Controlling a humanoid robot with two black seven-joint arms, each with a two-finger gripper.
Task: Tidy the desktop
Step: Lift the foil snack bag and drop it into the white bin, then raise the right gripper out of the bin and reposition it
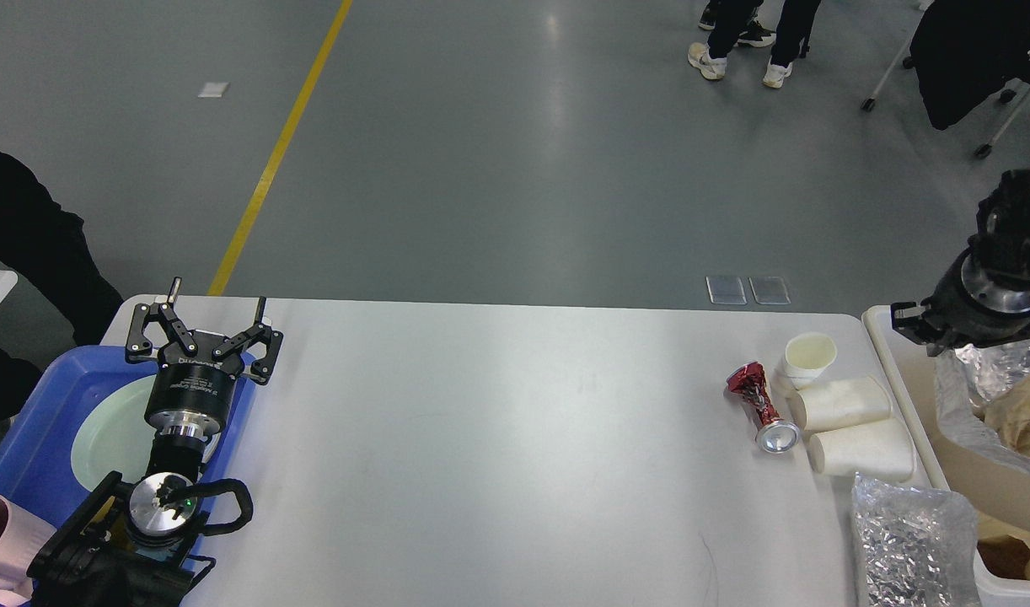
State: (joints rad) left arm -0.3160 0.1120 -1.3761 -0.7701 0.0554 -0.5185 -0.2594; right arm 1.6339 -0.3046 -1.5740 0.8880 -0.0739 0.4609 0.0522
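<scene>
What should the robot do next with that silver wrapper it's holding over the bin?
Probably open the right end effector and let go: the silver wrapper already hangs inside the cream bin, along with the crumpled brown paper. The cups and crushed red can wait on the desktop.
</scene>
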